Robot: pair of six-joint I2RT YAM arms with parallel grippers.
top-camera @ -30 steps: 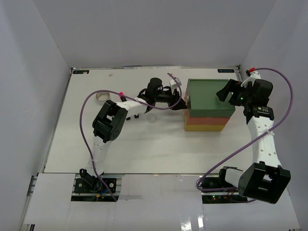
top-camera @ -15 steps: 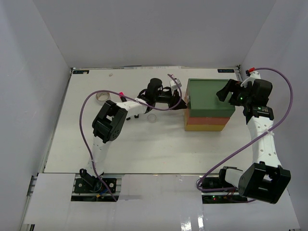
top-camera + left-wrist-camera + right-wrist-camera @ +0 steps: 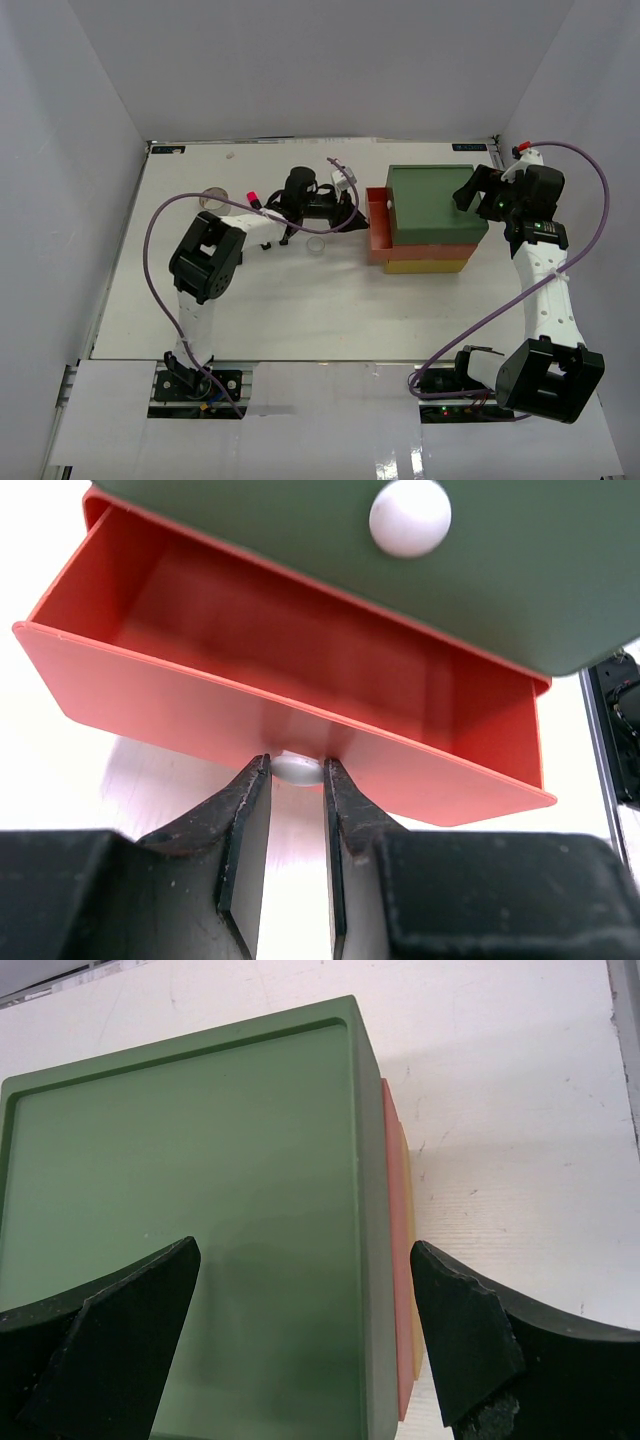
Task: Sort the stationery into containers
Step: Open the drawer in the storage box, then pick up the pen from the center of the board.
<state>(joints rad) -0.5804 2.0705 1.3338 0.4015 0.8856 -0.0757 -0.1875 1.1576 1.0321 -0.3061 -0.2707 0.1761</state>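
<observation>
From above we see the orange-red drawer [image 3: 377, 228] standing part-way out to the left, under the dark green top [image 3: 435, 203] and over the yellow tray [image 3: 425, 266]. Only the left wrist view shows the grip: the left gripper [image 3: 296, 778] is pinched on that drawer's small pale knob [image 3: 296, 766] (the green tray's white knob [image 3: 410, 517] sits above). The right gripper [image 3: 305, 1260] hangs spread wide over the green top, holding nothing. A white tape roll [image 3: 316, 243] lies on the table [image 3: 300, 310] near the left arm. A pink-capped highlighter [image 3: 252, 196] and a grey roll [image 3: 210, 197] sit half hidden behind that arm — too small to make out well.
</observation>
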